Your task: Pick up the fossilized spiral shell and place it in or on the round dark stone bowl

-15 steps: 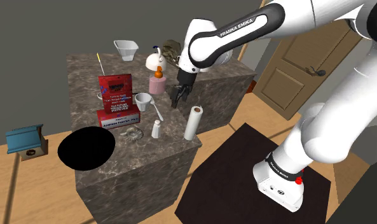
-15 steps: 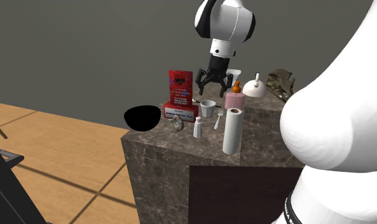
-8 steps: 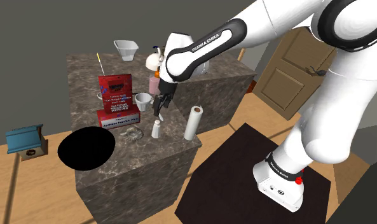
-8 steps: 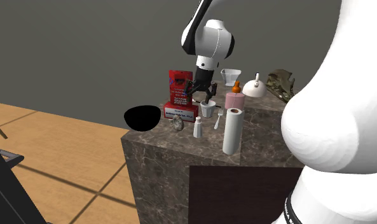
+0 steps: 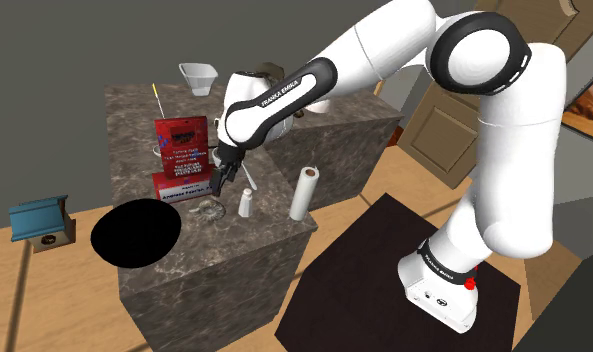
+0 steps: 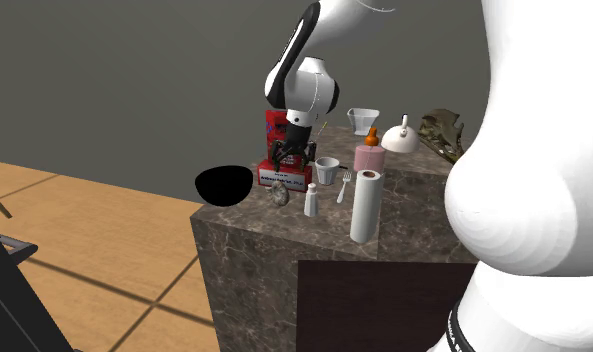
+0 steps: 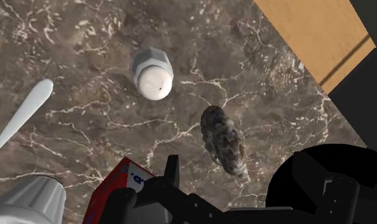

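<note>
Brown-veined stone counter, one. Spiral shell, grey-brown and mottled, lies flat near the counter's front corner. It sits between the round black bowl and a white shaker, close beside a red box. Gripper hovers over the box's edge, clear of the shell. Its fingers seem spread with nothing between them, though the wrist view crops them.

Home, stone counter, kettle, wooden door
</note>
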You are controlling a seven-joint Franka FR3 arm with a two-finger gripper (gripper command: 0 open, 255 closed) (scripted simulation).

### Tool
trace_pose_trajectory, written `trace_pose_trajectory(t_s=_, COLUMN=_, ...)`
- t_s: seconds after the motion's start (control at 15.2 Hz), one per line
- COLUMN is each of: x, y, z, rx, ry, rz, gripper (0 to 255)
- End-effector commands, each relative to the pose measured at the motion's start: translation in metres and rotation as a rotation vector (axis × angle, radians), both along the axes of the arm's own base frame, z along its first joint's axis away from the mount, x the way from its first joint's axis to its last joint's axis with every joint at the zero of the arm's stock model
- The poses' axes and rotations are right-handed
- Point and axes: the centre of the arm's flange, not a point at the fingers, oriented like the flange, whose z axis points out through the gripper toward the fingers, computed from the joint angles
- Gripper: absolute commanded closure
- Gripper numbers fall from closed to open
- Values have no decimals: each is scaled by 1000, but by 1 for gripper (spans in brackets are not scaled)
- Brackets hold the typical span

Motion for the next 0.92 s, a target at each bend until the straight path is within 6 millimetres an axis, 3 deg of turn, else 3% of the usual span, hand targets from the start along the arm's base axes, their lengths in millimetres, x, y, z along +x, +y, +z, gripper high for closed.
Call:
trace_pose_trajectory(t_s=0.0, x=15, y=16, z=-16, rx=6, ry=-12, rz=31, gripper=0)
trace_pose_trajectory(t_s=0.13, x=25, y=32, z=-28, rx=12, ry=-22, rz=58, gripper=0)
trace_pose_trajectory(t_s=0.59, x=25, y=40, z=-64, rx=12, ry=-22, rz=58, gripper=0)
trace_pose_trajectory(t_s=0.86, x=25, y=41, z=-67, rx=12, ry=-22, rz=58, gripper=0)
